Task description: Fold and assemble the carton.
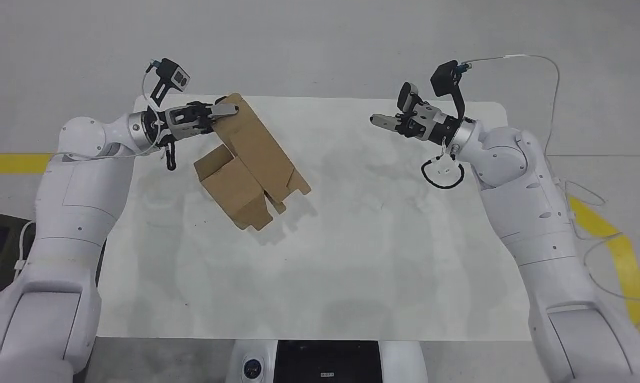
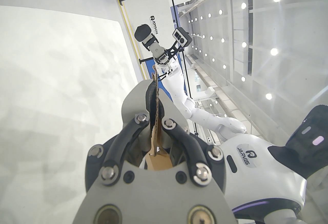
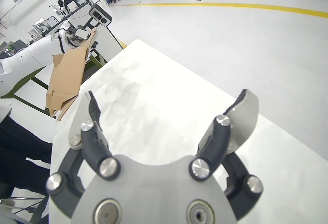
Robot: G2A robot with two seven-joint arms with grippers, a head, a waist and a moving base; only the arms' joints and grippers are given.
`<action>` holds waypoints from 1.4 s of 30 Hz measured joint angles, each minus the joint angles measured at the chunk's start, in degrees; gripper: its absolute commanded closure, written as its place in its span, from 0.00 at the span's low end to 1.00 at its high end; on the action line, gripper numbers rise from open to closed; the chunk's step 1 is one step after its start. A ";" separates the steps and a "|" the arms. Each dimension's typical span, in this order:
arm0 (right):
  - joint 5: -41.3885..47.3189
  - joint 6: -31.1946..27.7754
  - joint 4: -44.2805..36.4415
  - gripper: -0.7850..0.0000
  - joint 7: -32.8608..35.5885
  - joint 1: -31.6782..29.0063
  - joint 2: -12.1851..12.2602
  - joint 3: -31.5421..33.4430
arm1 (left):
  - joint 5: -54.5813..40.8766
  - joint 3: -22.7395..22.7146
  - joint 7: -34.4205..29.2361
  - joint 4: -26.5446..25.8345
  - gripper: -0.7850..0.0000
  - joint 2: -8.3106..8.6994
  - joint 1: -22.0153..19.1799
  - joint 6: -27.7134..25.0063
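- The left gripper [image 1: 222, 111] was up in the upper left of the top view, jaws pinched tight on the carton [image 1: 250, 168].
- The grip sat on the carton's top corner, right by the far left corner of the table [image 1: 380, 253].
- From the left wrist view, the cardboard edge ran thin and straight between the two pads [image 2: 150, 97], squeezed from both sides.
- The carton was a brown, flattened piece with its flaps loose, and it slanted down from that corner toward the middle of the frame.
- Its lower flaps hung over the left part of the table; whether they touched the surface was hard to say from above.
- In the right wrist view the carton [image 3: 68, 76] dangled from the far gripper like a long panel, a ragged flap at the low end.
- Over in the upper right of the top view, the right gripper [image 1: 380, 121] hovered above the table's far edge, pointing across toward the carton.
- Its jaws stood wide apart with nothing between them; the right wrist view showed bare white table in the gap.
- The two grippers were well apart, with open table between them.
- A black cable loop [image 1: 442, 173] hung under the right wrist.
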 measured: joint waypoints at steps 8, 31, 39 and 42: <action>2.40 -0.50 -0.50 0.00 2.06 -0.53 -0.04 -0.88 | 5.07 -2.01 2.80 -3.19 1.00 1.28 2.20 0.06; 61.92 9.26 -1.95 0.00 39.95 6.85 -1.53 -22.82 | 2.67 9.14 2.19 -11.88 1.00 -1.46 -0.50 -2.18; 63.46 8.68 -2.38 0.00 39.38 8.27 -1.21 -27.65 | 0.12 12.29 2.85 -9.95 1.00 -2.63 -2.77 -2.83; 63.18 7.88 -1.77 0.05 38.57 9.02 -1.07 -29.30 | -0.97 13.23 2.75 -9.71 1.00 -2.96 -3.10 -2.74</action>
